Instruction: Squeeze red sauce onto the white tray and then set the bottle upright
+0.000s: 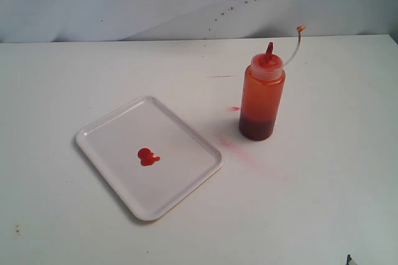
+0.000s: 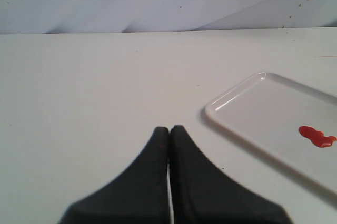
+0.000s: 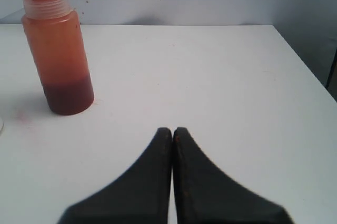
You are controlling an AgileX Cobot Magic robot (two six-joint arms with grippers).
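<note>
Counter [image 1: 323, 203], matte white, carries everything; white tray [image 1: 174, 140], glossy plastic with rounded corners and a low rim, lies ahead of the left gripper [image 2: 169, 129], apart from it, jaws pressed together; bottle [image 1: 262, 100], a translucent orange-red cylinder with a cloudy cap, stands upright well ahead of the right gripper [image 3: 172, 130], likewise closed on nothing; red sauce [image 1: 147, 157] sits as a small glossy blob mid-tray.
</note>
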